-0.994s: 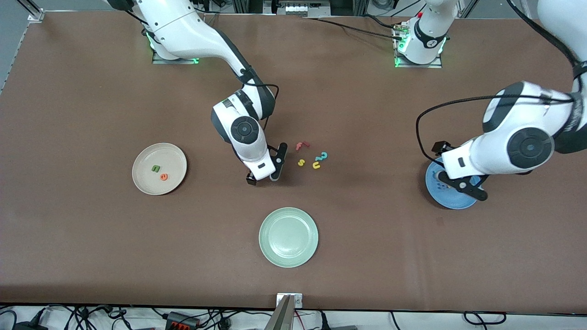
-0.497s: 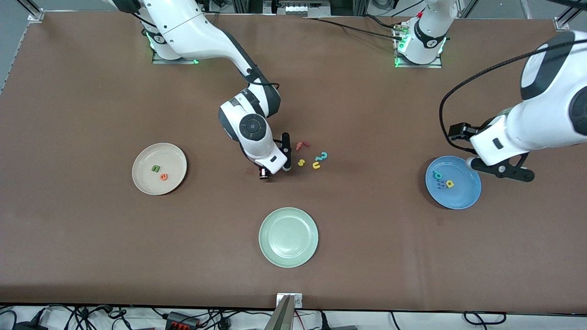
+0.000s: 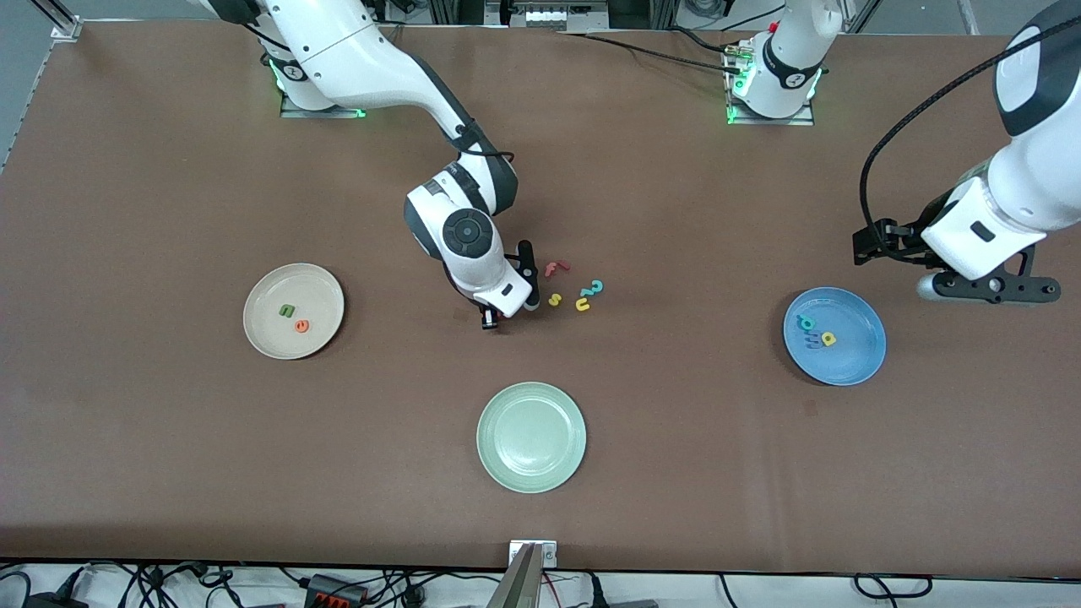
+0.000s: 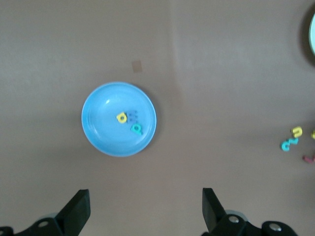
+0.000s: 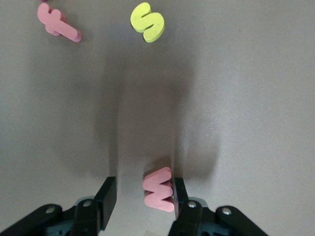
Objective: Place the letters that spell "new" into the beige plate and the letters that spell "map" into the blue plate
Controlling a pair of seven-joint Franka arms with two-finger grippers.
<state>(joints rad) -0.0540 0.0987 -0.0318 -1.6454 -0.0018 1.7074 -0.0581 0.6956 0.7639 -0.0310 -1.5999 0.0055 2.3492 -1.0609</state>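
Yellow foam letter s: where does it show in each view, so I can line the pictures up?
Front view: the yellow foam letter s lies on the table mid-frame, beside the right hand.
Left wrist view: at the frame's edge a yellow bit shows; cannot tell if it is the s.
Right wrist view: near the top edge.
Shared landmark: the pinkish-red foam letter f beside it.

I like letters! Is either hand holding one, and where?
Nothing held yet. Right hand straddles the pink w, one finger touching its side; left hand empty.
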